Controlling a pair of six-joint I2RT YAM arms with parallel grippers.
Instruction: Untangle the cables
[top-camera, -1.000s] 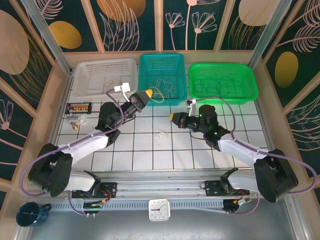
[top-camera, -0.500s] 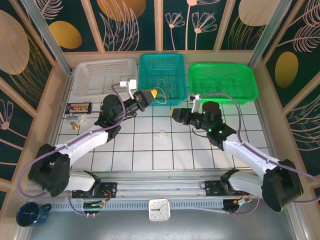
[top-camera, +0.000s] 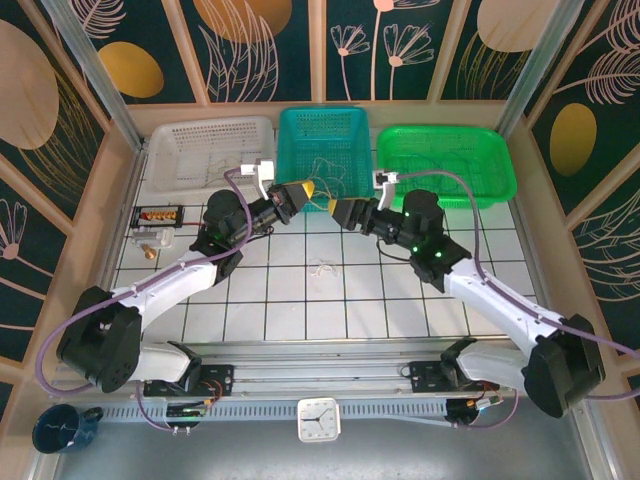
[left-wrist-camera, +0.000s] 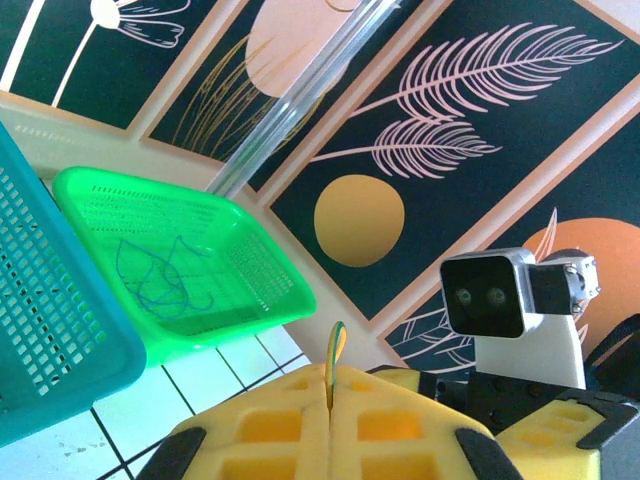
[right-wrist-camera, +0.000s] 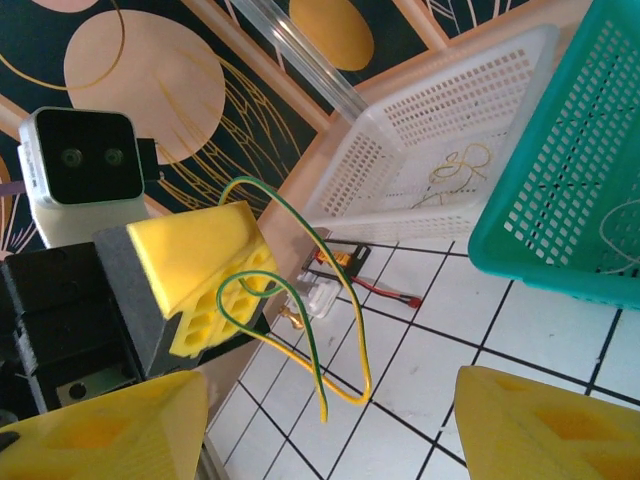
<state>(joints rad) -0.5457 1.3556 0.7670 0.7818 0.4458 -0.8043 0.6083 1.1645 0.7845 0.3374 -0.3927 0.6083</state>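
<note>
Our left tool pinches a thin yellow-green wire above the table toward 12 o'clock. Our right tool gapes empty beside it. A small pale knot lies mid-table. The wires look light, limp and springy, so we would pinch a free end. The white basket at 11 holds yellowish wires, the teal basket at 12 pale ones, the green basket at 1 blue ones.

glossy plastic green basket, matt yellow foam pads, smooth glossy tiled table.
</note>
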